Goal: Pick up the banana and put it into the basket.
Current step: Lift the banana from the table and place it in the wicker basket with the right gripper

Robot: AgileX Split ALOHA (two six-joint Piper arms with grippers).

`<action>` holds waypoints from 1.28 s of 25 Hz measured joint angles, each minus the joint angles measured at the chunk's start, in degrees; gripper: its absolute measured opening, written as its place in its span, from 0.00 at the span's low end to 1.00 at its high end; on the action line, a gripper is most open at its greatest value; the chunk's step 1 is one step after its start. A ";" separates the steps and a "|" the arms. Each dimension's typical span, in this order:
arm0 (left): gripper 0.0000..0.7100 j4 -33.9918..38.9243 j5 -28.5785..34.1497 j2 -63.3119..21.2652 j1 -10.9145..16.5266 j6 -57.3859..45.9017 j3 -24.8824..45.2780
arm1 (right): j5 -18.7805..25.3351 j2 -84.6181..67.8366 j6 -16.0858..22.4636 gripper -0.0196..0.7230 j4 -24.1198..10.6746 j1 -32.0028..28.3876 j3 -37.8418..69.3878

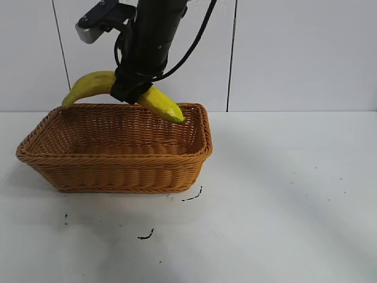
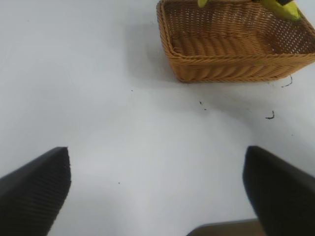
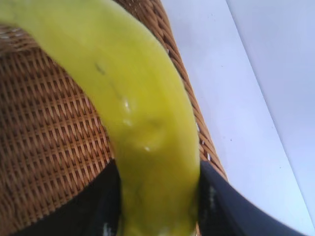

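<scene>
Yellow banana [image 1: 97,82] hung over the basket [image 1: 118,171], above its far rim, clamped near mid-length by the right gripper [image 1: 134,89]. You had it arched, both tips drooping; the nearer tip sat just above the rim at the basket's right far corner, and I could not tell whether it touched the weave.

Handling, as judged: light, fairly stiff along its length, soft under pressure. The skin looked smooth and a little waxy, so it could slip or rotate in a loose pinch, yet bruise in a hard one. In the right wrist view the banana [image 3: 142,128] filled the gap between the dark fingers [image 3: 231,206], which were closed against its sides. Mid-length was the sensible hold: balanced, little tendency to swing.

Left gripper [image 2: 157,196] sat parked high over bare table [image 2: 98,73], well apart from the basket [image 2: 231,64], fingers spread wide, holding nothing.

Surroundings: only a few dark marks [image 1: 147,234] on the table in front of the basket; nothing loose nearby. Basket interior looked empty.

Obstruction, as judged: the far rim and right wall. If you lowered straight down, a tip might catch on the braid; shifting toward the basket's middle first would likely clear it.
</scene>
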 joint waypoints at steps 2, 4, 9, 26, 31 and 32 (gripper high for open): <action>0.97 0.00 0.00 0.00 0.00 0.00 0.00 | -0.38 1.25 -0.03 0.43 0.12 0.00 0.00; 0.97 0.00 0.00 0.00 0.00 0.00 0.00 | -1.33 2.58 -0.07 0.43 0.18 0.00 0.00; 0.97 0.00 0.00 0.00 0.00 0.00 0.00 | -2.79 5.35 -0.07 0.43 0.36 0.00 0.00; 0.97 0.00 0.00 0.00 0.00 0.00 0.00 | -3.68 4.74 4.23 0.94 -0.11 0.00 0.00; 0.97 0.00 0.00 0.00 0.00 0.00 0.00 | -2.83 0.40 11.37 0.95 -0.95 0.00 -0.42; 0.97 0.00 0.00 0.00 0.00 0.00 0.00 | -2.59 -0.77 13.53 0.95 -0.95 0.00 -0.61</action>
